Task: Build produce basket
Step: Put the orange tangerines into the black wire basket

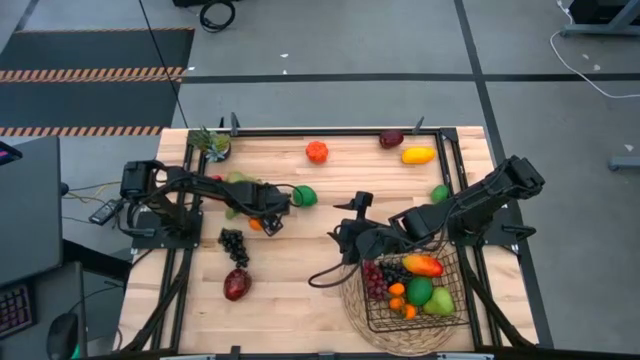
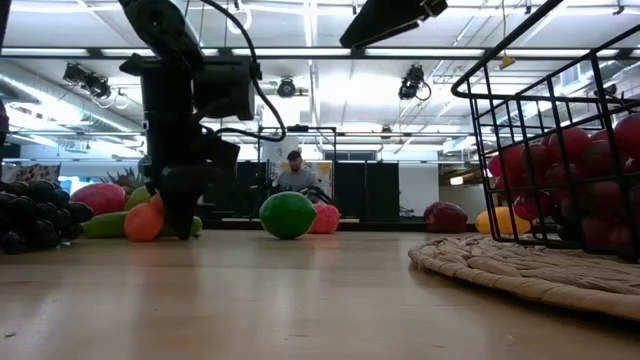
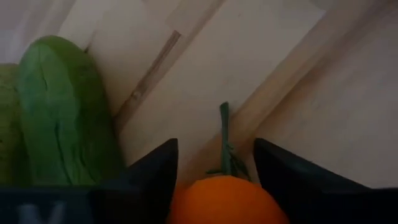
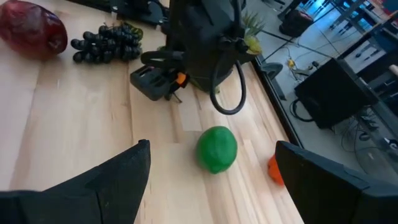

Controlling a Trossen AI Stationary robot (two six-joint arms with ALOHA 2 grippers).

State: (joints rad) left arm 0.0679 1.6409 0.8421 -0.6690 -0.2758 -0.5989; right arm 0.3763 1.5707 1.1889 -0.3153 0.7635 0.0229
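Observation:
My left gripper (image 1: 262, 222) is low over the table's left middle, closing on a small orange fruit (image 3: 227, 200) with a green stem; the fruit also shows in the low view (image 2: 143, 222). A green cucumber (image 3: 62, 112) lies just beside it. My right gripper (image 4: 211, 186) is open and empty, left of the basket, facing a green lime (image 4: 217, 149). The black wire basket (image 1: 452, 262) stands on a round woven mat (image 1: 355, 305) at the near right. It holds red grapes, a mango and other orange and green produce. My left gripper has the orange fruit between its two fingers (image 3: 155, 180), one on each side of the fruit (image 3: 186, 196), the stem pointing out past the fingertips. The fingers slant down toward the table. In the low view the fruit's underside looks level with the table top.
Dark grapes (image 1: 233, 243) and a dark red fruit (image 1: 236, 284) lie at the near left. The lime (image 1: 304, 195) lies mid-table. A red-orange fruit (image 1: 317, 151), a dark purple one (image 1: 391, 139), a yellow one (image 1: 418, 155) and a green one (image 1: 439, 193) lie toward the far right.

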